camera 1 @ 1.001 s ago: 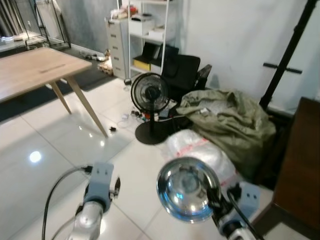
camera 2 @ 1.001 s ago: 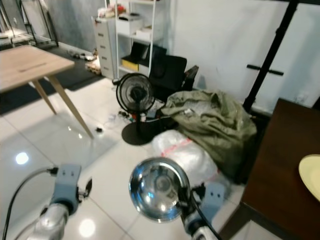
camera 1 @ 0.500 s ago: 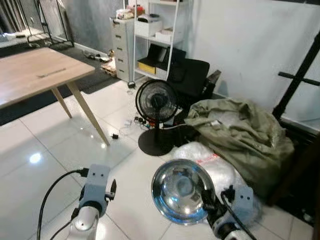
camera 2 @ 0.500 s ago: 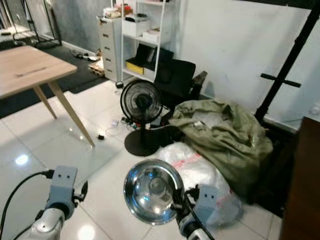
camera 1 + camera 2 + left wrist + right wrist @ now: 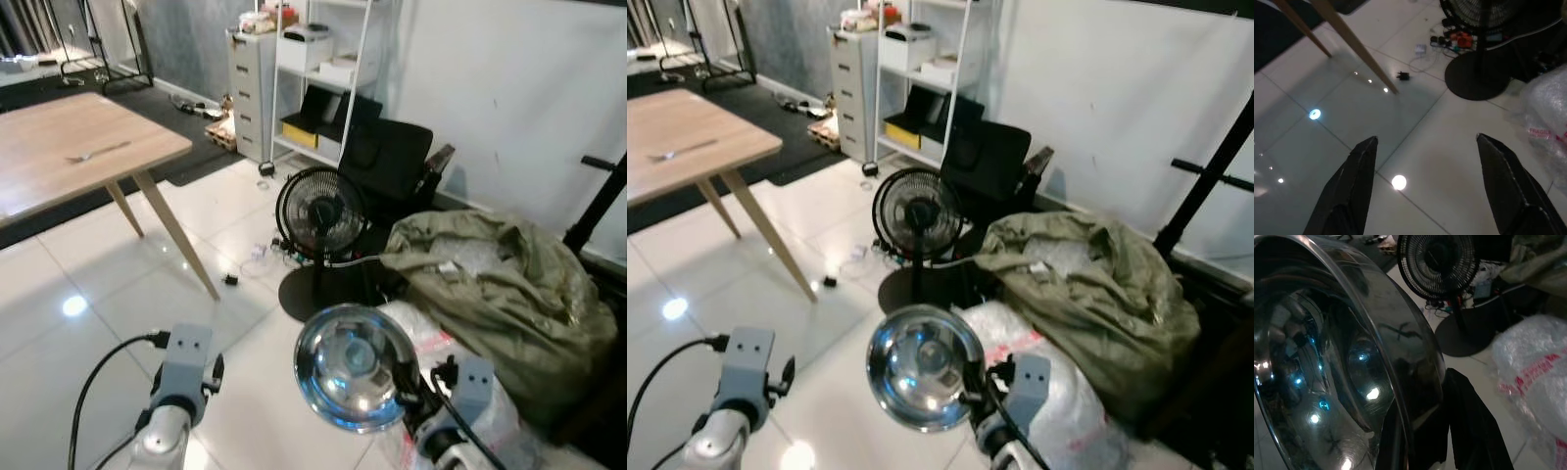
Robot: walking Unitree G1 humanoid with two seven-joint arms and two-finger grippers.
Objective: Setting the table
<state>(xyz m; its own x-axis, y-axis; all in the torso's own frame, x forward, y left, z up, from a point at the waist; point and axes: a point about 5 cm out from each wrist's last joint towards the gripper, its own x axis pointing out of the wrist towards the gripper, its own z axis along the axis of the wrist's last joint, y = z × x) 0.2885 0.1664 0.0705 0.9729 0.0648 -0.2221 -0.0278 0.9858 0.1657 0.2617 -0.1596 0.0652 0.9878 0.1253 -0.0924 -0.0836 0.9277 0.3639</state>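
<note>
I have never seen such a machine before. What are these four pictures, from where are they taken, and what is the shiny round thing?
This is a walking humanoid robot with two silver arms, each ending in a gripper with two long black fingers. Two pictures come from the two eyes of a camera on its head, looking forward and down, so they show the same room. The other two come from cameras on its wrists, looking along the fingers.

The shiny round thing is a metal bowl, held by its rim in the right gripper. The left gripper is open and holds nothing.

Ahead are a black floor fan, a green bag and a clear plastic bundle on the white tile floor. On the robot's left stands a wooden table with a fork lying on it.
</note>
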